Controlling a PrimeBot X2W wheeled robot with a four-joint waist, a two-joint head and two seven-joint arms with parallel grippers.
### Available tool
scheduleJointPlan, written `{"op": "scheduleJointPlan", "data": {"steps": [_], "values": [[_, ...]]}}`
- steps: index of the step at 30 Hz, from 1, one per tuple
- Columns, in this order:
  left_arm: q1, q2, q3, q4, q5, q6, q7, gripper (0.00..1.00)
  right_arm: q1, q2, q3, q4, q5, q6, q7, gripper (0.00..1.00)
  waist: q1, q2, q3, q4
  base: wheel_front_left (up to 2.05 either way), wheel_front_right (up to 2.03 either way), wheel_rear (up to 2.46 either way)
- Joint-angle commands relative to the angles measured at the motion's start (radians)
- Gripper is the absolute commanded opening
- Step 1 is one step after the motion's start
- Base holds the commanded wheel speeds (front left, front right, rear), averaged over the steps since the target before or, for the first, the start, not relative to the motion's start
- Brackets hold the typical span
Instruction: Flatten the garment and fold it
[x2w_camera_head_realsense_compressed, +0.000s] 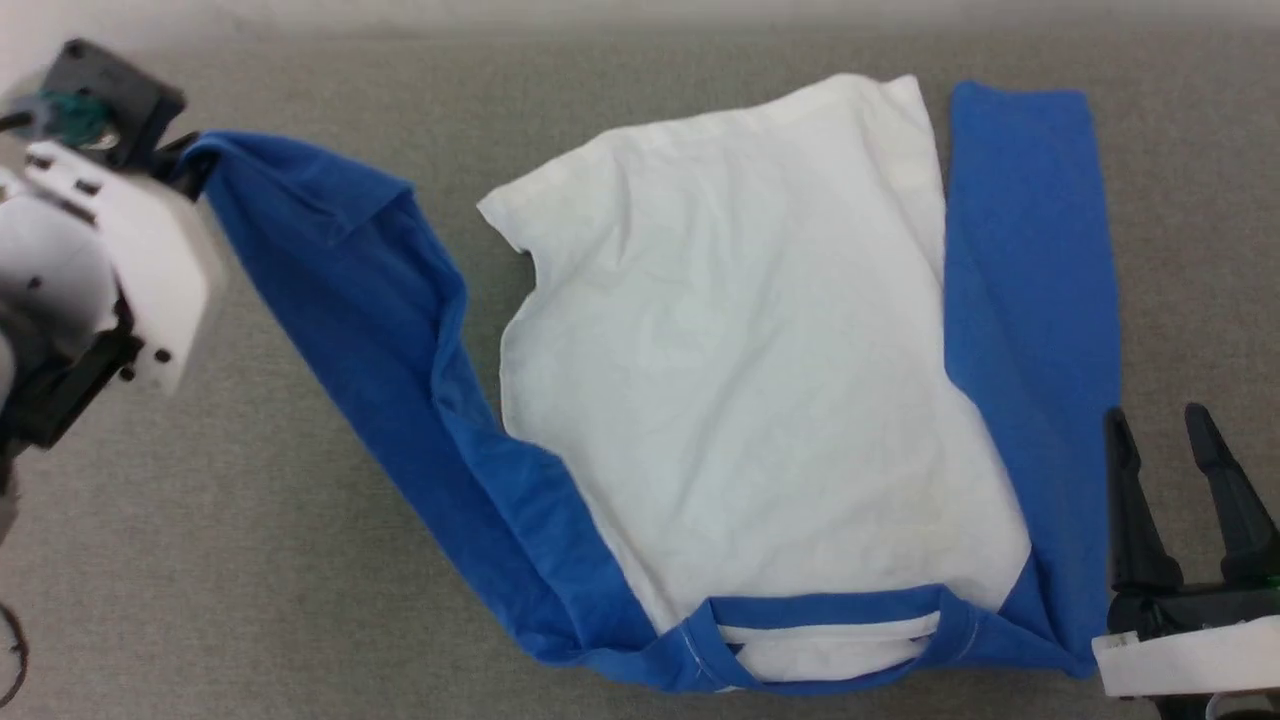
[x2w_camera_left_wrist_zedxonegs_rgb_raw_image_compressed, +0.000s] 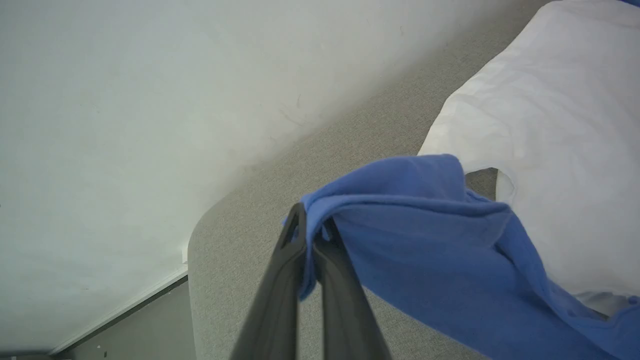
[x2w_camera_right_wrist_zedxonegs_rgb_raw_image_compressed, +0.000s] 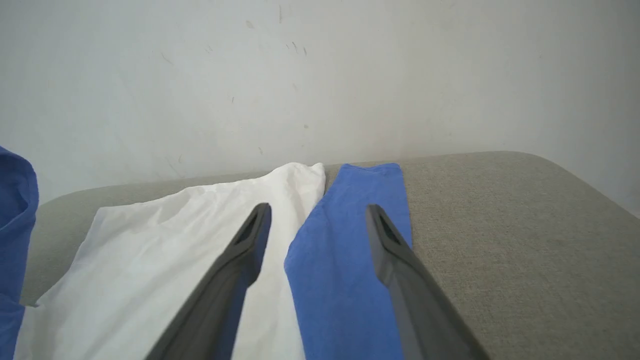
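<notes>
My left tool (x2w_camera_left_wrist_zedxonegs_rgb_raw_image_compressed: 311, 235) is clenching the garment's (x2w_camera_head_realsense_compressed: 740, 380) blue sleeve (x2w_camera_left_wrist_zedxonegs_rgb_raw_image_compressed: 410, 210); I should be drawing it taut, low and straight, right tool (x2w_camera_head_realsense_compressed: 1165, 435) hanging released.

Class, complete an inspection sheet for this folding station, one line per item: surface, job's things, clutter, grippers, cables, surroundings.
Surface: grey fabric-covered table.
Job's things: garment spread out, collar nearest the robot; right sleeve flat beside the body; left sleeve stretched outward.
Clutter: nothing seen.
Grippers: left gripper shut on left sleeve's cuff; right gripper open, over right sleeve.
Cables: thin dark cable by left arm.
Surroundings: pale scuffed wall behind table.
</notes>
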Motion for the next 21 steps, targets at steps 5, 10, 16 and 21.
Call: {"op": "scheduleJointPlan", "data": {"steps": [5, 10, 16, 21], "values": [[0.129, 0.078, 0.08, -0.052, -0.074, 0.073, -0.001, 0.0, 0.029, 0.03, -0.009, -0.02, -0.023, -0.001, 0.016, 1.0, 0.0003, 0.0, -0.082, 0.034, 0.0, 0.0, 0.0], [0.265, 0.132, 0.149, -0.097, -0.14, 0.14, -0.025, 0.0, 0.044, 0.046, -0.014, -0.03, -0.031, -0.001, 0.022, 1.0, 0.0003, 0.0, -0.095, 0.053, 0.0, 0.0, 0.0], [0.408, 0.164, 0.237, -0.144, -0.229, 0.208, -0.062, 0.0, 0.054, 0.056, -0.019, -0.033, -0.036, -0.001, 0.031, 1.0, 0.0003, 0.0, -0.109, 0.071, 0.0, 0.0, 0.0], [0.485, 0.141, 0.325, -0.188, -0.314, 0.28, -0.092, 0.0, 0.057, 0.061, -0.035, -0.047, -0.039, -0.001, 0.034, 1.0, 0.0003, 0.0, -0.114, 0.078, 0.0, 0.0, 0.0]]}}
